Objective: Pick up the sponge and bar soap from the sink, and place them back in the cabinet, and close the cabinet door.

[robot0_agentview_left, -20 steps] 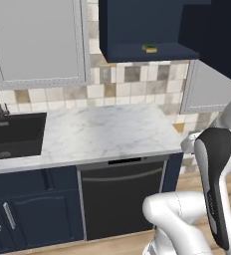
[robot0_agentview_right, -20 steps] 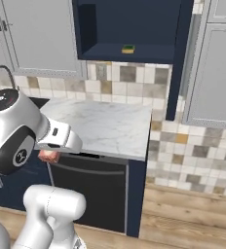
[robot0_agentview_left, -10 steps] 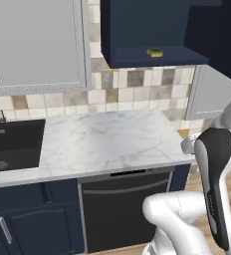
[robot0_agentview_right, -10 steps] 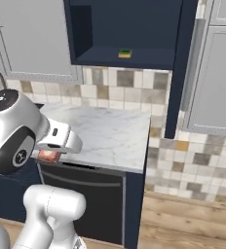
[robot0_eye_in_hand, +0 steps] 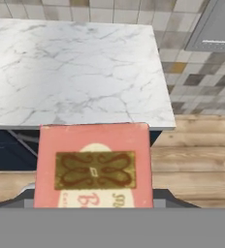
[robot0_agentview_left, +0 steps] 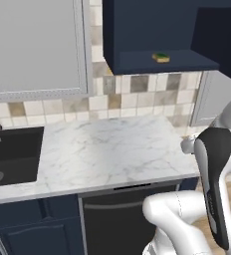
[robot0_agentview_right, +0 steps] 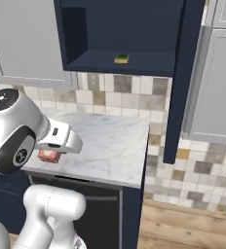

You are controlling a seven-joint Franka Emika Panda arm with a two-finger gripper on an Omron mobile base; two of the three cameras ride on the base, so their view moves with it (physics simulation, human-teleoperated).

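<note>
While the left base view looks over the marble counter, sponge noted lying green face up on the floor of the open navy cabinet, so that half of the job judged done; corner of the black sink visible at far left, nothing seen in the part on show. From the right base view, same sponge resting near the front edge of the cabinet shelf, cabinet door standing swung out edge-on at the right, not yet closed; a pinkish block, taken as the bar soap, tucked under the white hand low in front of the counter edge. In the hand view, bar soap sitting square between the dark tips of the gripper, patterned label facing the camera, jaws closed on its sides, counter edge and wooden floor beyond. Judged remaining: lifting the soap up to the shelf beside the sponge, releasing, then swinging the door shut.
</note>
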